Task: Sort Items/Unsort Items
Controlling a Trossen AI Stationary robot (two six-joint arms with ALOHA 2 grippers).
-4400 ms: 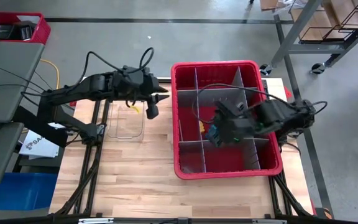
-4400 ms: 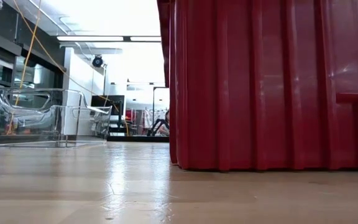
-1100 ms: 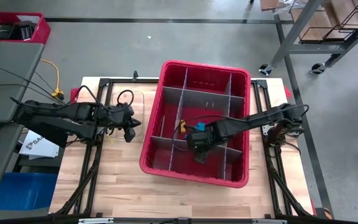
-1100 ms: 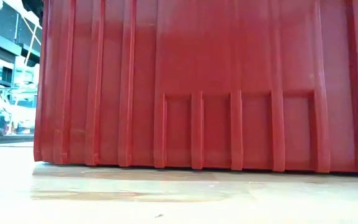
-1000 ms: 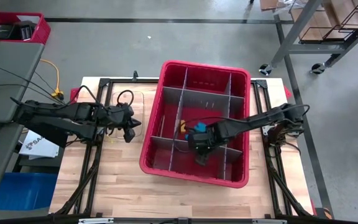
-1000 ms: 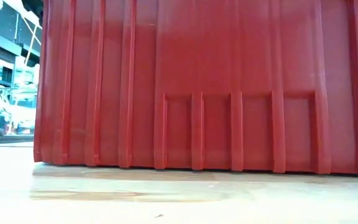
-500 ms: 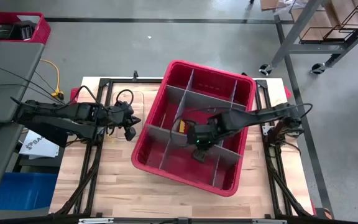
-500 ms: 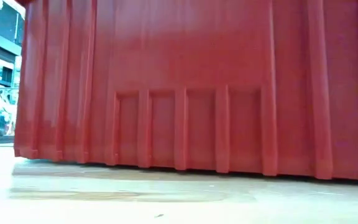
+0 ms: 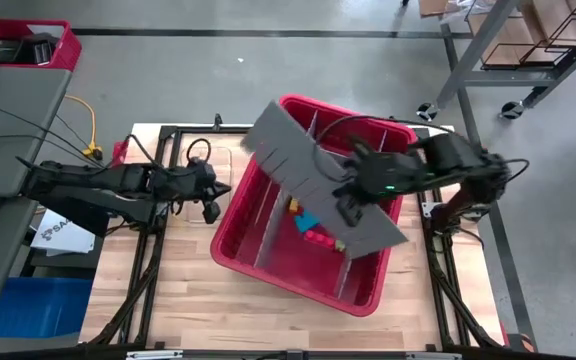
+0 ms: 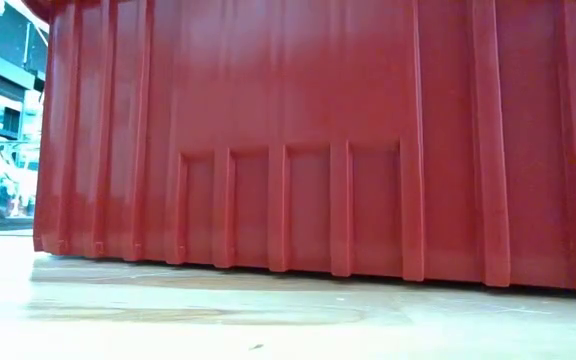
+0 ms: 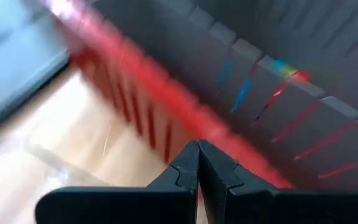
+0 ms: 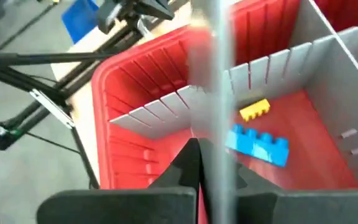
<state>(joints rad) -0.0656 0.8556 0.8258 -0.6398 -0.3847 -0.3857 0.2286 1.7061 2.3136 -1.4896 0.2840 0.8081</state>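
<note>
A: Items first — we see a blue block point(image 12: 258, 144) and a yellow block point(image 12: 254, 109) loose on the floor of the red bin point(image 9: 241, 203), red block point(image 9: 316, 237) near them, middle of the counter point(image 9: 198, 290).

B: Right gripper point(image 9: 346, 198)? We read its jaws as clamped on the grey divider point(image 9: 303, 170), lifted clear of the bin and tilted, likely so the compartments merge and pieces mix.

A: Left gripper point(image 9: 209, 207) is moving, shut, empty, just left of the bin.

B: Versus half a second back, the divider was seated in its slots; now it's up and out.
</note>
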